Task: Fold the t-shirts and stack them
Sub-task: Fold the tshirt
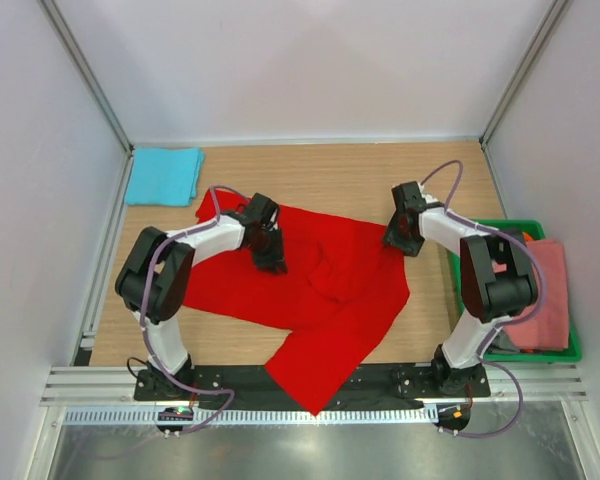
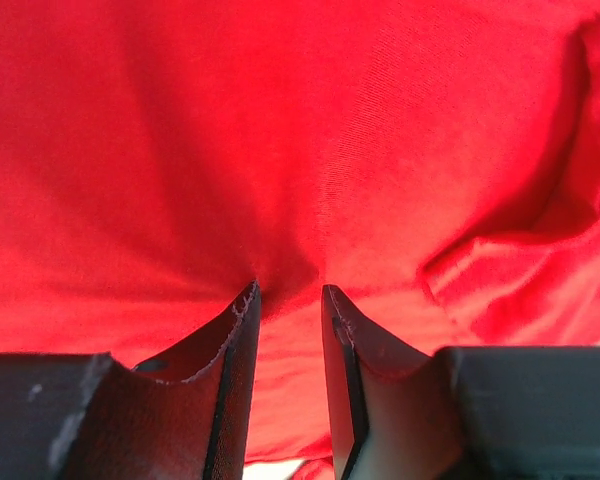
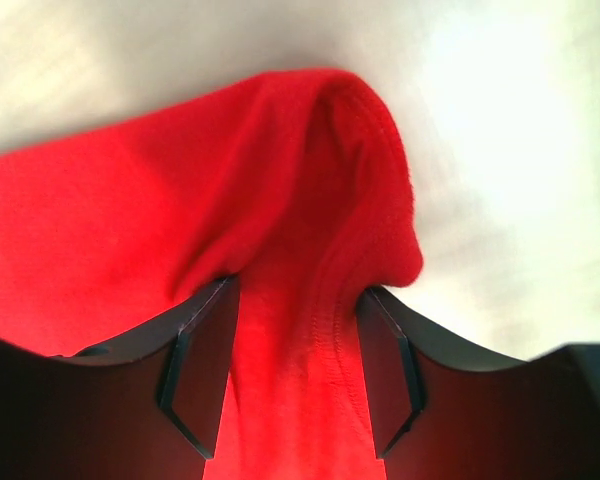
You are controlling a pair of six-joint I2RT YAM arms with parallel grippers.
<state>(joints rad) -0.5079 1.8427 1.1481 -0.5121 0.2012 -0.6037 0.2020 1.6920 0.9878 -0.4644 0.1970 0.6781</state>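
Note:
A bright red t-shirt lies spread and rumpled across the middle of the wooden table, one end hanging over the near edge. My left gripper is down on its upper left part. In the left wrist view the gripper pinches a pucker of the red cloth. My right gripper is at the shirt's upper right corner. In the right wrist view the gripper holds a bunched, hemmed fold of the red cloth between its jaws. A turquoise t-shirt lies folded at the far left corner.
A green plastic crate stands at the right edge of the table, holding a salmon pink t-shirt and a bit of orange cloth. White walls with metal posts enclose the table on three sides.

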